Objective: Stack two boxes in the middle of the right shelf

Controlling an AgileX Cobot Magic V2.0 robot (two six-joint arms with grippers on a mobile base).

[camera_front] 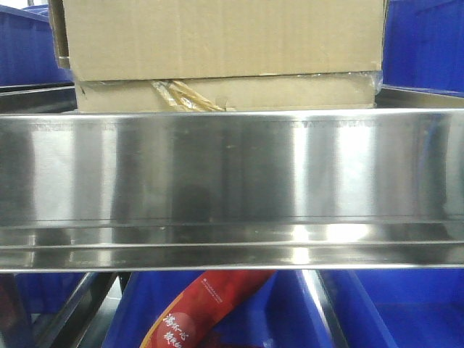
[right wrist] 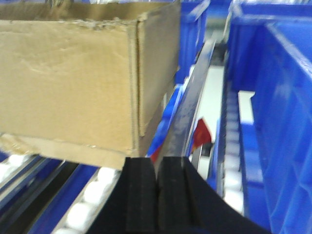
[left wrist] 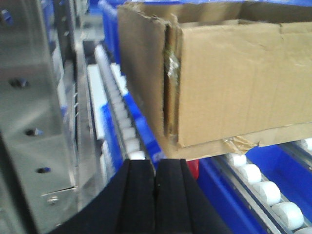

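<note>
Front view: the large box (camera_front: 221, 36) sits squarely on the thin flat box (camera_front: 225, 93), whose torn yellowish tape (camera_front: 185, 96) shows at its front edge; the pair rests on the shelf (camera_front: 232, 181) just behind its mirror-like front rail, with blue bins (camera_front: 424, 43) to either side and a red-printed carton (camera_front: 206, 304) on the level below. Left wrist view: the left gripper (left wrist: 155, 195) has its black pads pressed together with nothing between them, placed below and slightly in front of the stack's near corner, apart from the cardboard; a perforated steel upright (left wrist: 34, 112) stands at the frame's left and white rollers (left wrist: 265, 192) run beneath the boxes. Right wrist view: the right gripper (right wrist: 156, 195) is likewise closed on nothing, just below the opposite lower corner of the large box, not touching it. Judged from this arrangement, the stacking itself appears complete and the release step finished; the next move would call for drawing both arms straight back, clear of the box corners and the rail, so the stack is not nudged
</note>
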